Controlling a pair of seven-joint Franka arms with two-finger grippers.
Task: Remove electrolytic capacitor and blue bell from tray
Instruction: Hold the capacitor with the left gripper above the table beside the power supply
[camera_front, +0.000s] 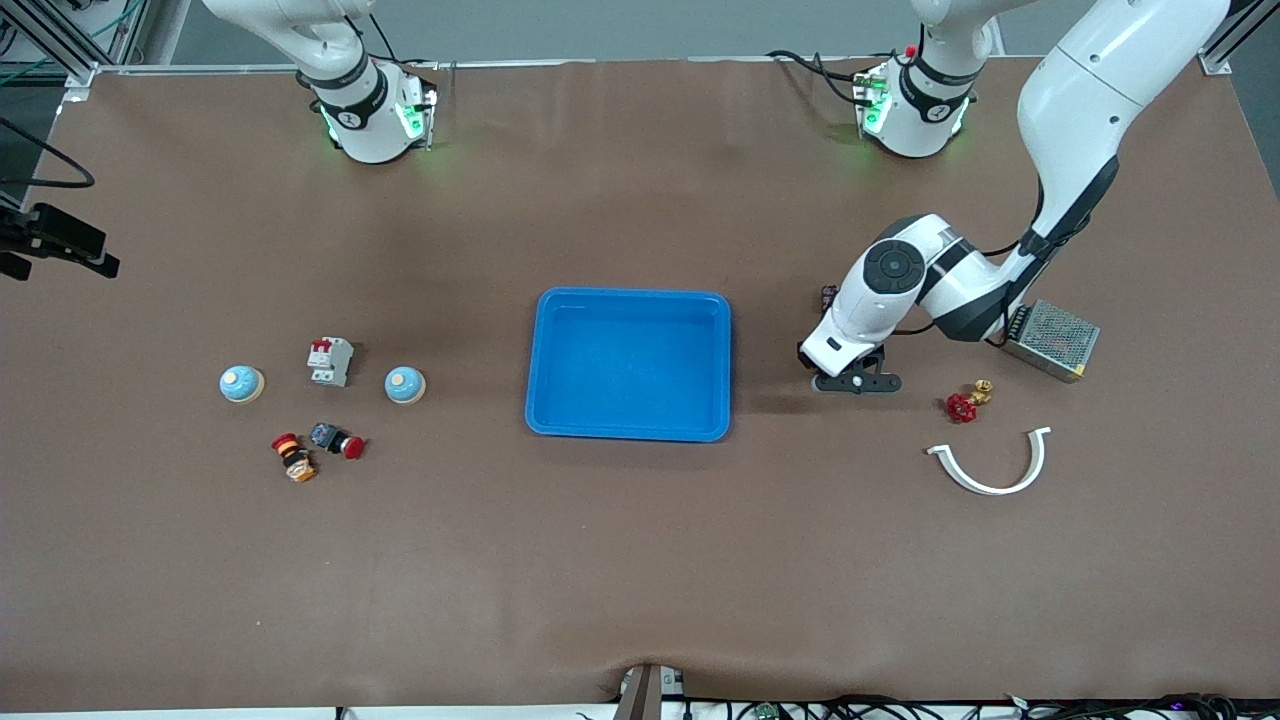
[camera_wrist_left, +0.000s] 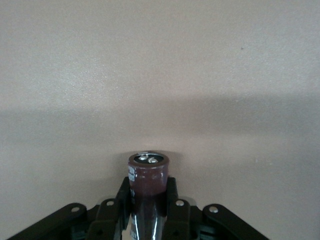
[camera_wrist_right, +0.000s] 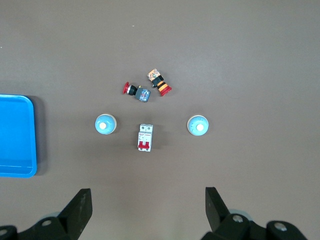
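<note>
The left tool (camera_wrist_left: 148, 220) pinches the brown capacitor (camera_wrist_left: 148, 181) low over the counter (camera_front: 640, 560), beside the blue tray (camera_front: 630, 300) toward the left arm's end. The right tool (camera_wrist_right: 148, 207), fingers spread, hovers above two bells (camera_wrist_right: 105, 124) flanking a breaker (camera_wrist_right: 145, 138)

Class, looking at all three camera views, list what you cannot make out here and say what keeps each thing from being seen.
- Capacitor: lower body cut by the left wrist view's edge, flanked by the shut left gripper; unseen in front view under the arm.
- Right gripper: open; partly cut off by front view's left edge.
- Bells: markings too small.
</note>
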